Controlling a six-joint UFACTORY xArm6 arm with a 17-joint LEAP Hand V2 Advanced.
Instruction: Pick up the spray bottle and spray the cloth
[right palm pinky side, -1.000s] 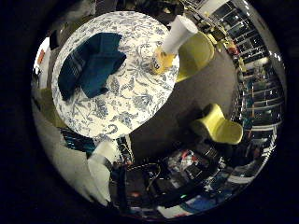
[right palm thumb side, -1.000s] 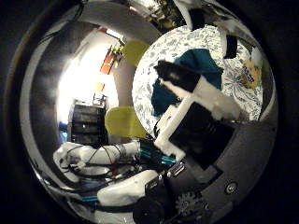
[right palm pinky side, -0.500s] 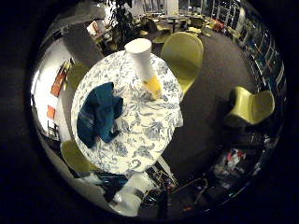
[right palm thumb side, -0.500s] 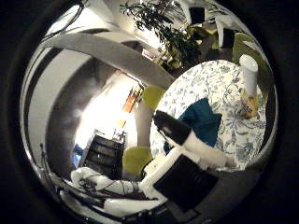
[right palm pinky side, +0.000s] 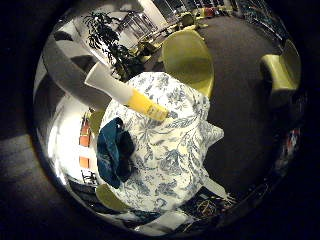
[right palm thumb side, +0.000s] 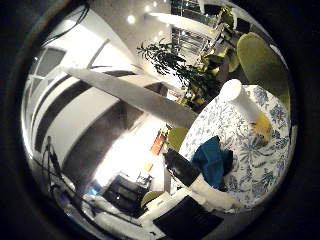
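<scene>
the spray bottle (right palm pinky side: 125, 94) stands upright on the tabletop (right palm pinky side: 175, 150), just beside the crumpled teal cloth (right palm pinky side: 114, 152). the hand (right palm thumb side: 192, 197) holds nothing, one finger out fairly straight. the bottle looks light, stiff and smooth, likely slippery; best wrapped around its yellow lower body, under the white top.

A round bench (right palm pinky side: 175, 150) under a floral cover carries only two things — an upright spray bottle (right palm pinky side: 125, 92) near one edge and a crumpled teal cloth (right palm pinky side: 114, 152) a little apart from it. Bare cover lies between them and across the rest of the top. Yellow-green chairs (right palm pinky side: 187, 57) crowd the rim — one just beside the bottle's side. One of the hand's fingers (right palm thumb side: 192, 180) reaches toward the cloth.
</scene>
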